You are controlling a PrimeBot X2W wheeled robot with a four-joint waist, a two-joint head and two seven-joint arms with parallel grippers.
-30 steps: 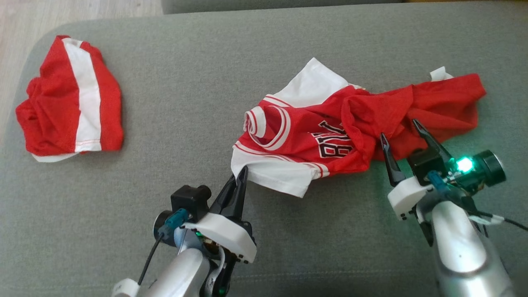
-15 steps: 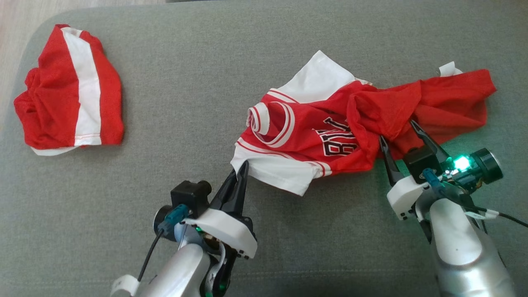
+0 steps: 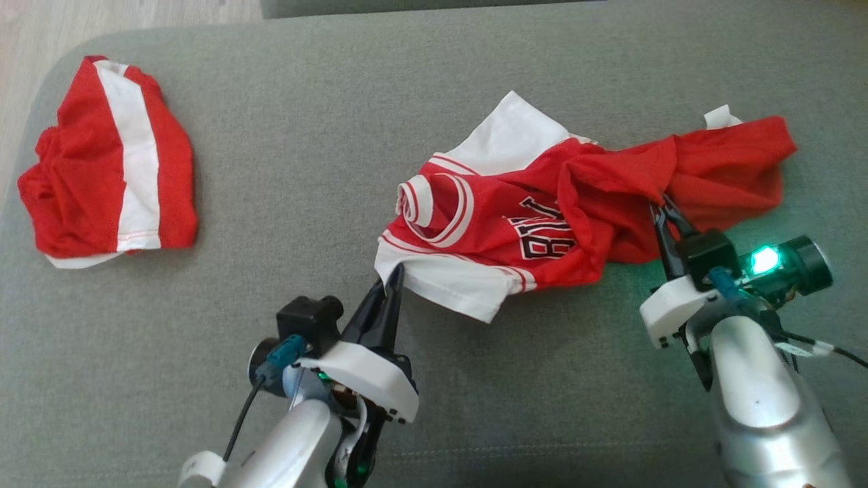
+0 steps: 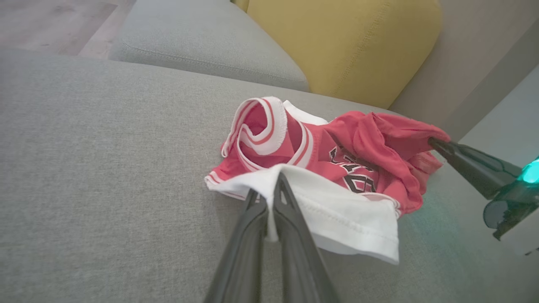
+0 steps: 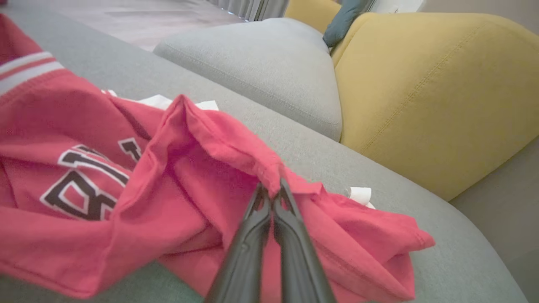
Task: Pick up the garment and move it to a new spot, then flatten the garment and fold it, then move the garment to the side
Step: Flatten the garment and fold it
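The garment (image 3: 542,217) is a crumpled red and white jersey with black lettering, lying right of centre on the grey cushion (image 3: 305,135). My left gripper (image 3: 395,272) is shut on its white sleeve edge at the near left corner; the left wrist view shows that white hem (image 4: 337,214) pinched between my fingers (image 4: 269,206). My right gripper (image 3: 661,207) is shut on a raised fold of red fabric at the jersey's right part. In the right wrist view the red fold (image 5: 236,155) peaks just above my closed fingertips (image 5: 271,193).
A second red garment with a white stripe (image 3: 108,163) lies folded at the cushion's far left. Behind the cushion stand a yellow armchair (image 5: 429,92) and another grey cushion (image 5: 261,63). Wooden floor (image 3: 41,54) shows past the left edge.
My right gripper has moved forward into the red fabric and shut on a fold of it; it stood open before. The left gripper stays shut on the white sleeve. The head camera shifted slightly.
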